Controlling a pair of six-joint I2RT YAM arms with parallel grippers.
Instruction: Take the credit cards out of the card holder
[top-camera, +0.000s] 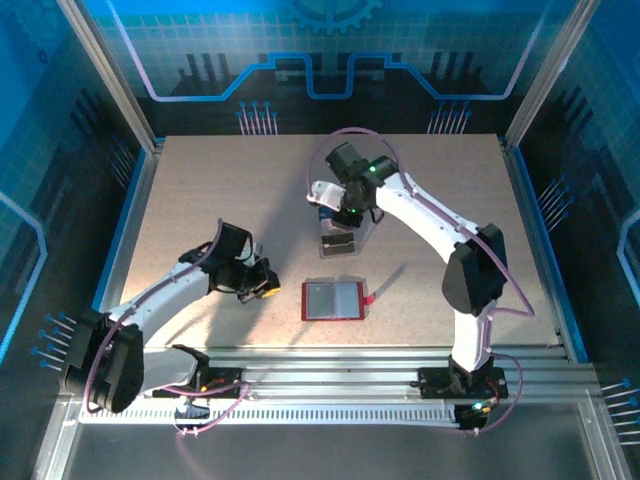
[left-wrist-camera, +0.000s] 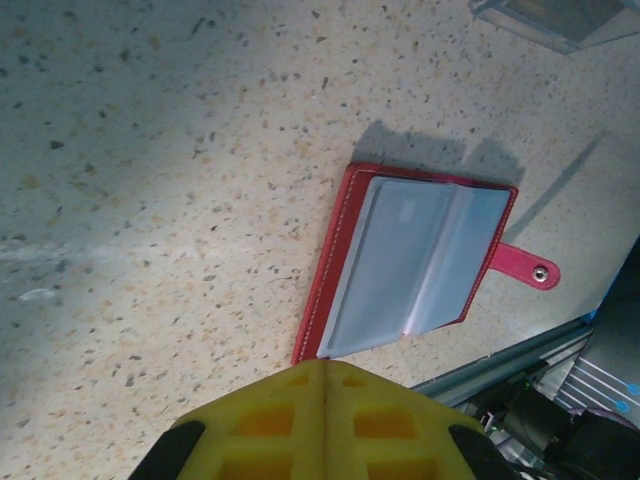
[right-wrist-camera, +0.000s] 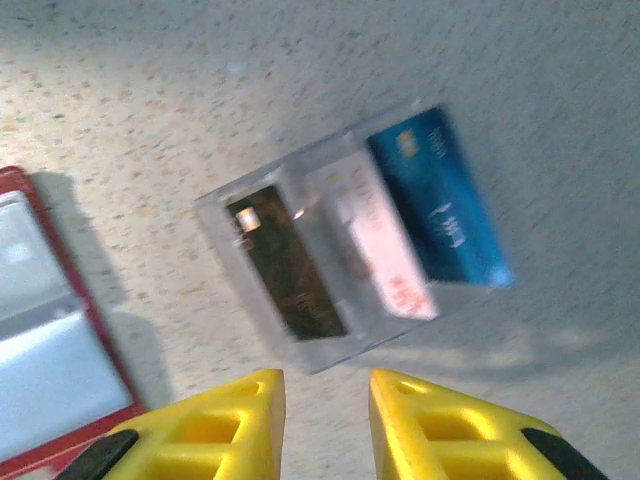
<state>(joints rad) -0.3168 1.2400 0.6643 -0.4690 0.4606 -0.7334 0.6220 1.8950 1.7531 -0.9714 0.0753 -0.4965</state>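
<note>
Three credit cards (right-wrist-camera: 372, 248) on one clear tray (right-wrist-camera: 322, 215), one open card holder (left-wrist-camera: 415, 260)

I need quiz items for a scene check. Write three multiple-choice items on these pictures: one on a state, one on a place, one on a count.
1. The holder is: A open, B shut and clasped, C folded upright.
2. The cards lie: A in the holder, B in the clear tray, C under the holder.
3. Cards in the tray: A one, B three, C five.

Answers:
1. A: its grey pockets face up on the table.
2. B: the right wrist view shows them side by side in the tray.
3. B: one dark, one white, one blue.
</note>
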